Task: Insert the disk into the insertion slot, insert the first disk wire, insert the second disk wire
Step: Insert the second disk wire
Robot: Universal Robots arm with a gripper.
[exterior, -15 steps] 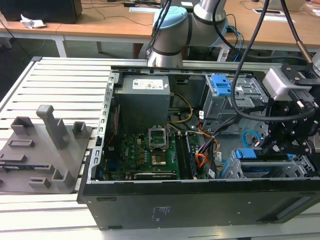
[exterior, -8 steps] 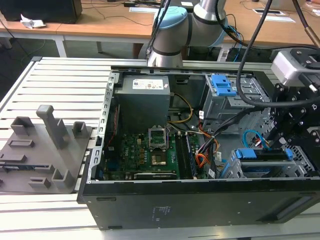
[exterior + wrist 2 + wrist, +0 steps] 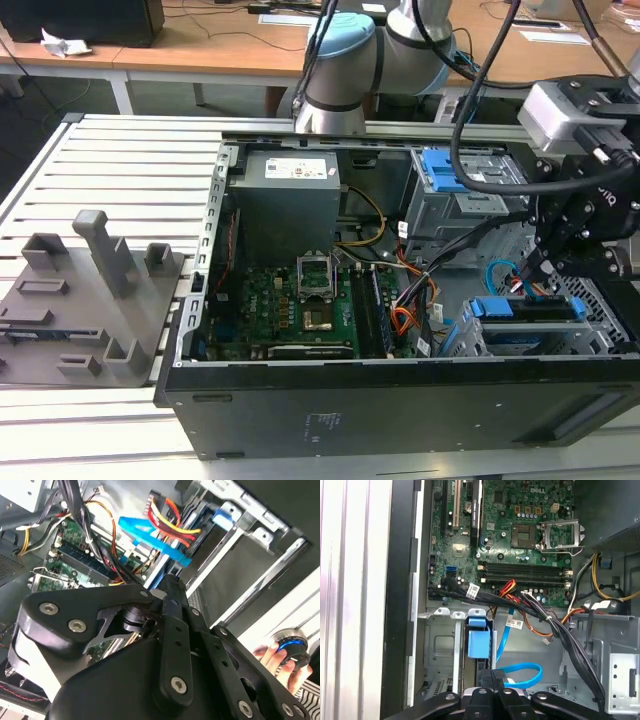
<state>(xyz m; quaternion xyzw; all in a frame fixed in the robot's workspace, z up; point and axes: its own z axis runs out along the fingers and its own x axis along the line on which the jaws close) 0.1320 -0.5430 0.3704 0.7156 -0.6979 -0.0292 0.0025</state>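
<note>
The end effector (image 3: 492, 680), fingers pressed together, sits at the disk (image 3: 479, 645) lodged in the insertion slot (image 3: 440, 645); the print DELL is legible on the motherboard

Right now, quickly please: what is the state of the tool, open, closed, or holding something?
Tool: closed, its fingertips together at the back edge of the disk, which sits in the insertion slot. Whether it grips anything cannot be told.

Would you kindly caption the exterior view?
Gripper poised over the blue-framed disk seated inside the open computer case.

Green motherboard (image 3: 290, 305); blue disk carrier (image 3: 479, 643); light-blue cable (image 3: 520, 675); black gripper (image 3: 492, 677); grey perforated slot (image 3: 600, 315).
</note>
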